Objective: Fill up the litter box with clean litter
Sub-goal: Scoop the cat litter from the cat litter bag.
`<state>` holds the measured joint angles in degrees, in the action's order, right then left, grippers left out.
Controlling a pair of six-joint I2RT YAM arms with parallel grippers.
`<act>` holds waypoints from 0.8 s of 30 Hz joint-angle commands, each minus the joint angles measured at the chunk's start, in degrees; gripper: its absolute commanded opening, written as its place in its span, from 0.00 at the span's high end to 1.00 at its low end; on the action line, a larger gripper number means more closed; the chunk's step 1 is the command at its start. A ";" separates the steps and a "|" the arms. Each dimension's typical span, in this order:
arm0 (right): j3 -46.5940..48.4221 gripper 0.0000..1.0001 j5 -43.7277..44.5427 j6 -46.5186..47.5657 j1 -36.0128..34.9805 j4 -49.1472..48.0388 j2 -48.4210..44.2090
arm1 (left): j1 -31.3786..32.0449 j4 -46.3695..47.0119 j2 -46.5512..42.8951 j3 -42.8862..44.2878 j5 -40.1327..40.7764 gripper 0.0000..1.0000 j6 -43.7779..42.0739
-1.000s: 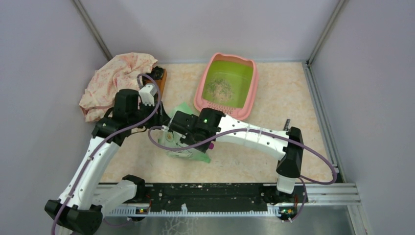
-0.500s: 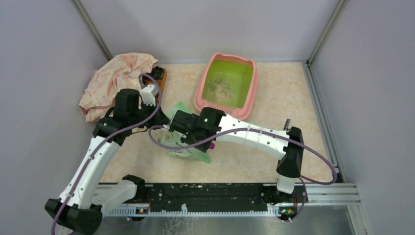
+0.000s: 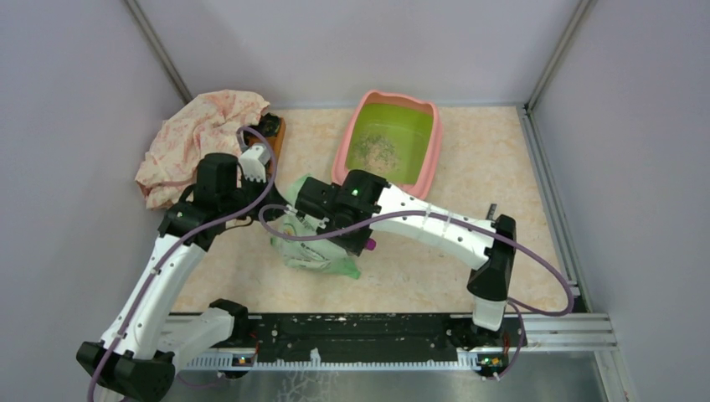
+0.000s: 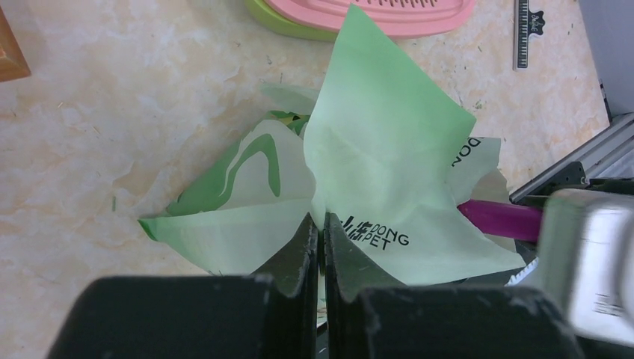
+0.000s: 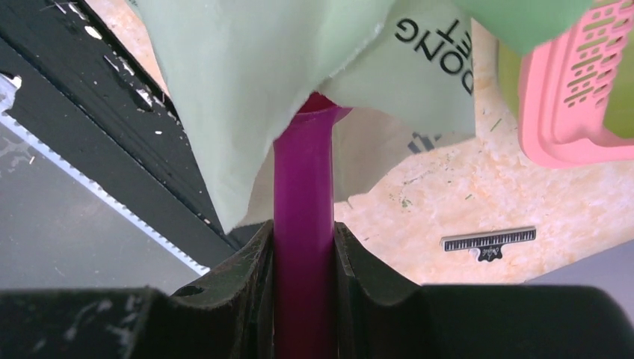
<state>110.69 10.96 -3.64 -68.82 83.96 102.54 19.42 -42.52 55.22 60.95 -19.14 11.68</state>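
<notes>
1. Jaws of the left gripper (image 4: 321,233) pinch tight on a fold of the bag (image 4: 381,149).
2. Jaws of the right gripper (image 5: 303,254) clamp the scoop (image 5: 303,179) by its handle.
3. Just beyond the bag on the tabletop (image 3: 494,167), the litter box (image 3: 434,146), pink-rimmed and lime inside, holds thin scattered litter (image 3: 374,151).

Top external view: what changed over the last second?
The left tool closed on the upper edge of the green bag. The right tool, shut on the handle of the magenta scoop, moved toward the litter box, and the bag stayed much as it was. Litter box, its few granules and the pink cloth stayed put.
</notes>
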 commanded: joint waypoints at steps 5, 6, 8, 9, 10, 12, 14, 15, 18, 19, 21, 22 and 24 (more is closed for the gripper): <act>5.42 1.00 -1.60 1.53 1.35 -1.65 7.53 | 0.33 -0.14 -1.78 -0.35 -0.18 0.93 -0.80; 6.54 1.00 -1.86 1.92 1.44 -2.25 8.78 | 0.35 -0.19 -1.79 -0.39 -0.14 0.93 -0.79; 9.16 1.00 -2.19 2.29 1.77 -2.75 11.47 | 0.36 -0.19 -1.92 -0.63 0.03 0.93 -0.76; 9.82 1.00 -2.13 2.57 1.83 -3.37 12.48 | 0.36 -0.24 -1.97 -0.65 0.03 0.93 -0.70; 9.96 1.00 -1.58 2.78 1.84 -4.64 13.25 | 0.36 -0.27 -2.07 -0.65 0.14 0.93 -0.70; 10.42 1.00 -1.52 3.36 1.84 -5.95 14.96 | 0.28 -0.28 -2.05 -0.58 0.44 0.93 -0.76; 9.33 1.00 -1.75 3.38 2.32 -8.98 15.10 | 0.35 -0.43 -2.12 -0.44 0.71 0.93 -0.86; 8.26 1.00 -2.06 4.58 2.36 -10.94 14.59 | 0.30 -0.60 -2.06 -0.40 1.00 0.93 -0.89; 1.05 1.00 -3.01 4.29 3.24 -18.69 10.15 | 0.34 -0.89 -2.01 -0.22 1.54 0.93 -1.05; -2.91 1.00 -2.74 4.11 3.58 -22.64 7.70 | 0.35 -0.96 -1.99 -0.22 1.70 0.93 -1.05; -11.56 1.00 -5.07 4.60 4.46 -30.17 2.53 | 0.29 -0.98 -1.88 -0.13 1.63 0.93 -0.79; -15.88 1.00 -5.52 4.63 4.81 -34.04 0.14 | 0.32 -0.86 -1.82 -0.16 1.67 0.93 -0.66; -23.36 1.00 -5.35 5.32 4.94 -40.23 -4.56 | 0.30 -0.88 -1.67 -0.06 1.82 0.93 -0.53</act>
<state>98.63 7.18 0.54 -65.39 65.45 103.53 19.57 -42.83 54.24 60.53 -17.47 11.73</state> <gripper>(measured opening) 0.282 0.074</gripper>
